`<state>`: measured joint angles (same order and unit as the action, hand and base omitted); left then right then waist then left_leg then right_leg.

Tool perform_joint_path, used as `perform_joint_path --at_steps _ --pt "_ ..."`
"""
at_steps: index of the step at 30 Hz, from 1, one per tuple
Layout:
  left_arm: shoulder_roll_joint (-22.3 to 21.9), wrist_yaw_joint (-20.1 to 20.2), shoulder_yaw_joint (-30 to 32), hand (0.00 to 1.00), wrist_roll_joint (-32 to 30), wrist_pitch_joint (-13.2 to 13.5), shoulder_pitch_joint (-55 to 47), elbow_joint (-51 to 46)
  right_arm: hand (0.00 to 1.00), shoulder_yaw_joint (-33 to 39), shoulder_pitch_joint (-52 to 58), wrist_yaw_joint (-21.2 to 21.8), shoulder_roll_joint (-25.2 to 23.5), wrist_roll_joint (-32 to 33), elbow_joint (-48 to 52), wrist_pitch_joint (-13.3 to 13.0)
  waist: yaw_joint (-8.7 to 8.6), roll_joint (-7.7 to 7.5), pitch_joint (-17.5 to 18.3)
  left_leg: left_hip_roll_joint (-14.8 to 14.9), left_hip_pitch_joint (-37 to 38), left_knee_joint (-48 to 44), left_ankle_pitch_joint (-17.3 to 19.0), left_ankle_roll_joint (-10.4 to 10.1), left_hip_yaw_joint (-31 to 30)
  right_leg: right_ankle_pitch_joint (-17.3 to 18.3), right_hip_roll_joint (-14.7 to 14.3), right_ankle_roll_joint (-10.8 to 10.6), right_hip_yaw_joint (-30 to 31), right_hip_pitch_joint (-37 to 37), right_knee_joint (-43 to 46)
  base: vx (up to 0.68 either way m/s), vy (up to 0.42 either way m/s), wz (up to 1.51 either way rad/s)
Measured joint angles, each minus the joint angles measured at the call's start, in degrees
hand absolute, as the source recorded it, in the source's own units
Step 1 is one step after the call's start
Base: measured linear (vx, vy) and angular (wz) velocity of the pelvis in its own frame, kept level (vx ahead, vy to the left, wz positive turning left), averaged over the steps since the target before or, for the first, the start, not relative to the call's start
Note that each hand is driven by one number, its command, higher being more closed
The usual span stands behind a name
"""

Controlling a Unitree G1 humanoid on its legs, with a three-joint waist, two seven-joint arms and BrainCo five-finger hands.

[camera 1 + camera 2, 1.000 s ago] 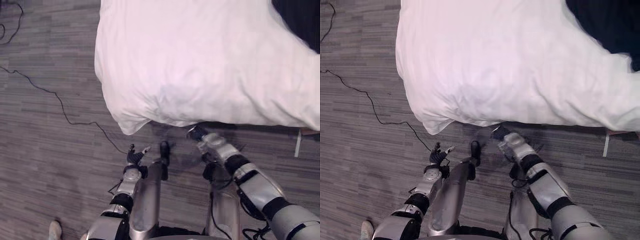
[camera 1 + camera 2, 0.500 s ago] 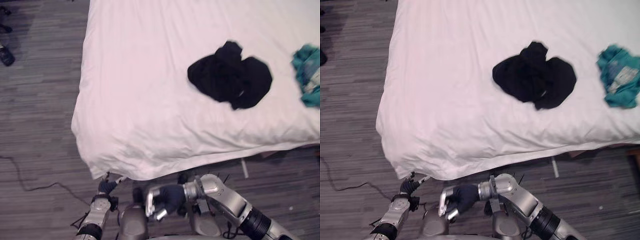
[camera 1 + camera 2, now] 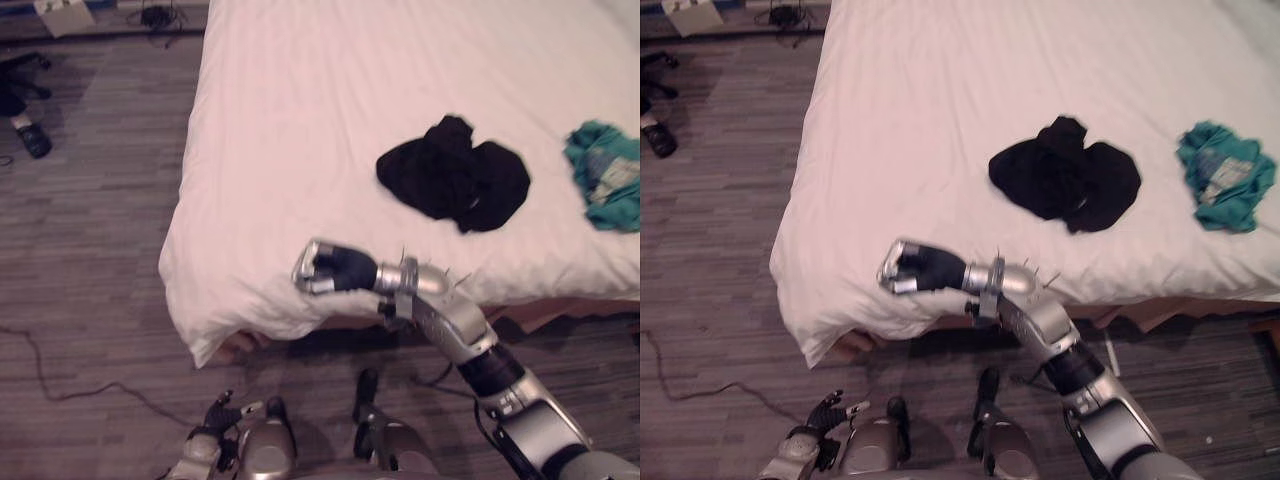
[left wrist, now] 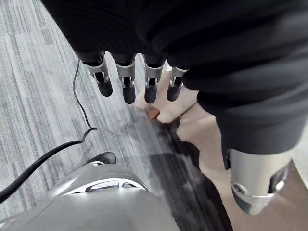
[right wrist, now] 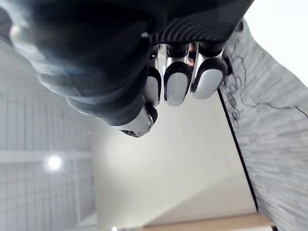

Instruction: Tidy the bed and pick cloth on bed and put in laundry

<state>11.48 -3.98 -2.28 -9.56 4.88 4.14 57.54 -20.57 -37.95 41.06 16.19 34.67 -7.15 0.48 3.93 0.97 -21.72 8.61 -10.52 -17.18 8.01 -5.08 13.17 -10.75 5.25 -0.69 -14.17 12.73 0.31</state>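
The left hand (image 4: 127, 79) hangs with fingers relaxed above grey floor (image 4: 38, 96), near the white bed (image 4: 167, 113) corner.

Shiny silver-grey arms (image 3: 452, 328), black bands. Dark ribbed cover on right hand (image 3: 327, 270) and left hand (image 3: 218, 416); silver fingers (image 4: 126, 83), dark tips.

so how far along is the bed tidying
Nothing looks finished. The black cloth and the teal cloth both lie on the bed, and its near corner looks rumpled. In hand: nothing; the right hand is raised over that corner with fingers curled, empty, and the left hand hangs open near the floor. Left: smooth the bed, pick up both cloths, take them to the laundry.
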Motion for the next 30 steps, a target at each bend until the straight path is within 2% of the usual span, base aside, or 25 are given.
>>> perform_joint_path --at_steps 2,5,7,9,11,14,16,17,18,19,21,22,23,24,26,27,28,29,30 --pt "-0.6 -0.7 -3.0 0.0 1.4 0.9 2.7 -0.2 1.0 3.1 -5.3 -4.4 0.2 0.0 -6.9 -1.6 0.11 3.19 -1.8 -0.7 -5.6 -2.6 0.1 0.2 -0.9 0.2 0.9 0.1 -0.4 5.5 3.1 -0.18 0.023 0.21" --pt "-1.7 -2.7 -7.1 0.0 4.7 1.4 7.0 -0.1 1.0 7.2 -10.5 -10.5 2.9 0.3 -16.5 -3.3 0.33 6.41 -4.0 -0.8 -13.8 -8.4 1.0 1.5 -2.3 1.4 2.1 0.7 -0.7 13.4 9.6 -0.15 0.018 0.18" --pt "-2.7 -2.9 -8.0 0.0 5.4 2.1 8.8 -0.3 1.0 9.5 -10.7 -12.9 4.7 0.7 -19.7 -4.3 0.78 6.93 -4.9 -0.9 -16.2 -10.5 1.6 2.1 -2.3 2.5 3.1 0.7 -0.5 16.8 13.5 -0.11 0.046 0.06" --pt "-4.3 -4.1 -8.4 0.0 6.5 2.6 9.7 -2.0 1.0 12.1 -10.0 -15.6 5.9 1.0 -20.6 -4.9 1.13 6.95 -5.1 -1.5 -19.0 -12.5 2.3 2.6 -1.5 4.6 4.8 0.6 0.9 21.8 19.0 -0.1 0.046 -0.04" --pt "-5.4 -5.0 -8.3 0.0 7.8 3.0 9.6 -5.8 1.0 14.3 -9.3 -18.1 5.6 4.5 -20.3 -7.3 0.08 7.11 -6.4 -1.4 -19.8 -15.4 3.7 3.1 -0.3 7.5 6.0 0.3 2.0 24.6 24.4 -0.05 0.011 -0.06" --pt "-5.5 -4.9 -8.2 0.0 7.9 3.7 9.4 -8.5 1.0 18.5 -4.9 -19.7 5.7 8.3 -17.8 -9.4 -0.11 7.06 -6.6 -0.6 -19.5 -18.3 5.8 3.0 -0.1 9.9 5.9 0.4 2.5 25.0 28.0 -0.01 -0.018 -0.12" --pt "-5.6 -4.8 -7.9 0.0 7.9 5.3 8.8 -10.4 1.0 24.4 1.9 -19.8 5.7 13.7 -16.3 -11.5 -0.37 6.76 -6.8 -0.1 -17.7 -19.1 6.6 2.8 0.8 11.2 5.7 0.4 3.2 24.2 29.7 0.03 -0.027 -0.17" --pt "-5.7 -4.7 -7.2 0.0 7.9 5.8 8.2 -11.1 1.0 26.0 4.8 -19.8 5.5 15.3 -16.1 -11.7 -0.83 6.72 -6.8 0.5 -16.8 -19.0 6.9 2.6 1.2 11.4 5.5 0.3 3.4 23.5 29.6 0.06 -0.032 -0.28" --pt "-5.8 -4.5 -5.9 0.0 8.0 6.4 7.0 -11.5 1.0 28.1 9.1 -19.8 4.5 17.3 -15.7 -12.1 -2.18 6.55 -6.9 0.9 -15.1 -18.9 7.5 2.4 1.6 11.6 4.8 0.3 3.5 21.9 29.0 0.08 0.002 -0.37" --pt "-5.7 -4.1 -5.2 0.0 7.9 6.9 5.9 -11.5 1.0 29.8 13.6 -20.0 3.2 19.0 -15.7 -12.9 -3.1 6.18 -7.0 1.6 -13.1 -18.4 7.9 2.2 2.1 11.6 4.4 0.3 3.5 19.9 27.9 0.12 0.023 -0.5" --pt "-5.6 -3.4 -4.2 0.0 7.8 7.4 3.7 -12.3 1.0 33.5 27.4 -21.4 -1.1 21.5 -16.3 -13.8 -3.93 3.97 -6.8 3.1 -7.1 -15.2 8.5 1.5 4.6 11.5 2.8 0.4 3.5 15.2 24.4 0.13 0.023 -0.62" --pt "-5.6 -3.3 -4.2 0.0 7.6 7.6 3.2 -12.4 1.0 34.2 30.6 -21.4 -2.2 22.0 -16.4 -13.8 -4.46 3.57 -6.7 3.4 -6.0 -14.4 8.6 1.3 5.0 11.5 2.6 0.5 3.3 14.1 23.3 0.18 0.018 -0.6" --pt "-5.5 -2.5 -4.2 0.0 6.8 7.9 2.1 -12.5 0.0 35.5 38.6 -21.0 -4.8 23.3 -16.6 -13.7 -5.85 1.92 -6.3 3.8 -3.2 -12.1 8.5 0.9 6.3 10.3 1.8 0.7 3.0 11.8 20.8 0.13 0.015 -0.36" --pt "-5.5 -2.4 -4.2 0.0 6.6 7.9 2.0 -12.5 0.0 35.5 39.6 -21.0 -5.2 23.3 -16.7 -13.7 -6.13 1.75 -6.2 3.9 -2.8 -11.8 8.5 0.8 6.6 10.2 1.6 0.6 3.1 11.5 20.4 0.2 0.006 -0.53" --pt "-5.5 -1.4 -3.7 0.0 4.8 7.5 0.6 -12.2 0.0 36.1 48.4 -20.4 -8.7 23.2 -20.4 -12.7 -9.42 -0.67 -4.7 4.9 2.6 -8.3 7.9 -0.3 9.4 9.0 -0.5 0.7 3.7 7.4 16.3 0.17 -0.016 -0.6" --pt "-5.5 -1.1 -3.7 0.0 4.1 7.1 0.6 -11.4 0.0 36.3 49.6 -20.3 -9.2 23.0 -23.6 -12.1 -9.96 -1.4 -3.9 5.4 4.6 -6.9 7.6 -0.7 10.9 8.8 -1.3 0.9 3.8 6.2 14.9 0.18 -0.006 -0.95" --pt "-5.6 -1.0 -3.1 0.0 3.2 6.5 0.4 -10.1 0.0 36.6 50.8 -20.1 -9.7 22.1 -28.4 -10.7 -9.93 -2.35 -2.5 6.3 8.0 -4.7 7.2 -1.3 14.5 9.9 -1.2 2.4 -0.1 4.5 13.4 0.23 0.013 -1.68" --pt "-5.7 -1.1 -1.8 0.0 1.5 5.2 -0.4 -8.2 0.0 36.6 50.8 -19.2 -10.4 20.6 -33.5 -9.3 -9.45 -3.17 -0.9 7.8 12.3 -2.7 7.2 -1.7 20.5 11.0 -0.2 4.1 -8.0 2.6 12.6 0.21 0.033 -1.72" --pt "-5.7 -1.2 -1.6 0.0 1.1 4.8 -0.7 -7.7 0.0 36.6 50.8 -18.8 -10.7 20.2 -34.8 -9.0 -9.43 -3.26 -0.7 8.3 13.5 -2.5 7.2 -1.8 22.2 11.3 0.0 4.4 -10.2 1.9 12.4 0.21 0.019 -2.01"
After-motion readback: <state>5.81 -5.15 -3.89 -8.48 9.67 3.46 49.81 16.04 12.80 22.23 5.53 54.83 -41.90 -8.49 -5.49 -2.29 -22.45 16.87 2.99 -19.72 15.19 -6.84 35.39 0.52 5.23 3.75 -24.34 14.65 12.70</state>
